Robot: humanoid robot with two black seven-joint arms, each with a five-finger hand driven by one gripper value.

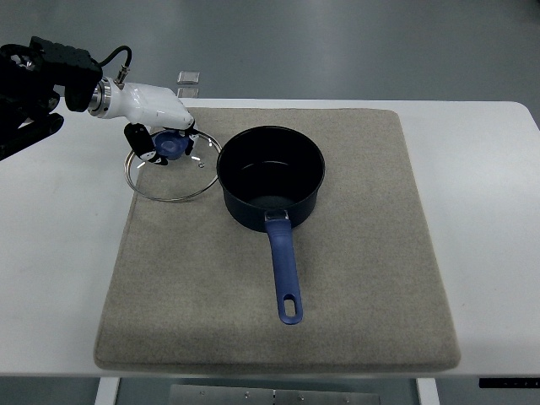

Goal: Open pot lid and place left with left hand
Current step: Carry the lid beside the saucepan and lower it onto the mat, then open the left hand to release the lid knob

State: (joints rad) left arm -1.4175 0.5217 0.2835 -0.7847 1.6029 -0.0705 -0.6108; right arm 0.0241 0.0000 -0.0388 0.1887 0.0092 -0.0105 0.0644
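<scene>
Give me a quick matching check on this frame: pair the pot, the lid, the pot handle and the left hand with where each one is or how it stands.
1. pot
2. lid
3. pot handle
4. left hand

a. points toward the near edge of the mat
b. on the lid's blue knob
c. open, mid-mat
d. flat at the mat's left edge, beside the pot

Pairs: 1-c, 2-d, 3-a, 4-b

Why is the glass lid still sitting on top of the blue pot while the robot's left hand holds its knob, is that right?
Not quite. The top view shows the glass lid off the blue pot, lying on the grey mat to the pot's left. The left hand does hold its knob.
</scene>
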